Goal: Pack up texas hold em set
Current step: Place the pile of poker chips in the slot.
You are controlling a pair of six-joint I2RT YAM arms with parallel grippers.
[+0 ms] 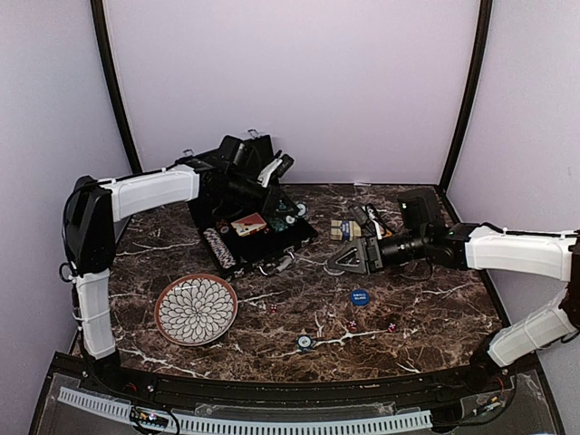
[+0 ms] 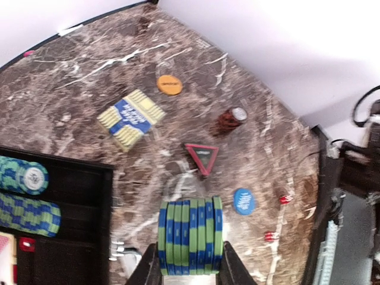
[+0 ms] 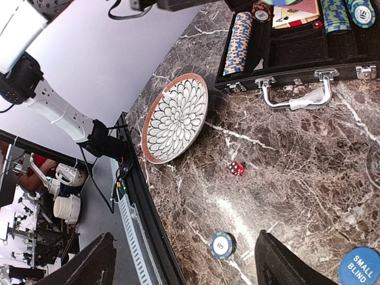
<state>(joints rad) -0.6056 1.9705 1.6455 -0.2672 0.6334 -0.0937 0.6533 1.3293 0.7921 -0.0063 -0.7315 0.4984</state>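
Two pairs of fingers are at work over the dark marbled bench (image 1: 426, 304); the left fingers (image 2: 234, 273) are closed narrowly on a stack of green-and-blue chips (image 2: 190, 237), which stands on edge between them with one finger pressed to each end of the stack; in the left wrist view this stack hangs just outside the edge of the black briefcase (image 3: 297, 70), over the bench rather than over the compartments; inside the case, more green-and-blue chips (image 2: 24, 178) lie in their slots, and the right wrist view shows a row of tan-and-blue chips (image 3: 240, 35) and some playing cards (image 3: 294, 13) there too; the case lies open with its silver handle (image 3: 297, 98) facing the middle of the bench; the right fingers (image 3: 282, 261) stand wide apart and hold nothing, pointing across the bench toward the patterned plate (image 3: 175, 119); a loose chip (image 3: 222, 244) lies flat on the bench in the gap between them, nearer the finger on the right of that view; a blue button (image 3: 359, 267) marked SMALL BLIND lies just outside that same finger; a red die (image 3: 236, 168) sits farther ahead, between the fingers and the briefcase; elsewhere on the bench lie a card deck (image 2: 130, 117), an orange button (image 2: 169, 84) just beyond it, and two more red dice (image 2: 285, 199) near the front edge.
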